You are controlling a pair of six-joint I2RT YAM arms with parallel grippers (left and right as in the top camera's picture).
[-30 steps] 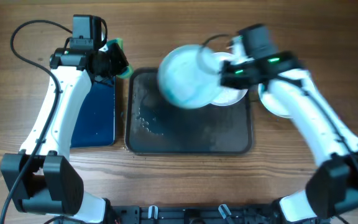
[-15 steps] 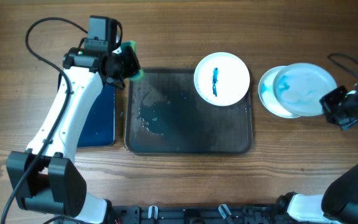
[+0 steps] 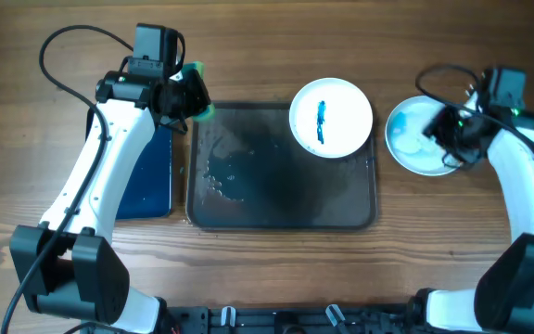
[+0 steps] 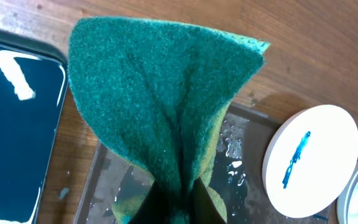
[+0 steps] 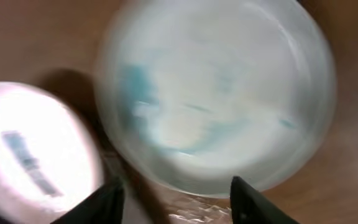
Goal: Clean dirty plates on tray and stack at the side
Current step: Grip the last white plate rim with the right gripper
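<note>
- Now, one streaked plate (image 3: 331,118) lies in the tray (image 3: 281,209), in the tray corner nearest the counter's far edge and right side. The stacked plates (image 3: 413,148) sit on bare wood near the counter's right edge, just beside the tray.
- The left gripper (image 4: 179,208) is clenched on the green cloth (image 4: 166,93). It hovers over the tray's far left corner, next to the small blue-bottomed tray (image 3: 146,176) toward the counter's left edge.
- The right gripper (image 5: 178,200) hangs over the stack with its fingers spread and nothing between them, though that view is blurred.
- The step in hand looks like fetching and wiping the last plate. The right fingers should come in low from the counter's right side and pinch the rim only, clear of the blue streak.
- Tilting the plate toward the cloth above the tray would let drips land on the tray's wet floor, not on the wood.
- A good wipe runs along the streak with the cloth's flat face, then once across. The top plate of the stack shows faint teal smears, so the centre is worth checking before stacking.
- The plate should go down squarely on the stack and be let go only once the rims nest.
</note>
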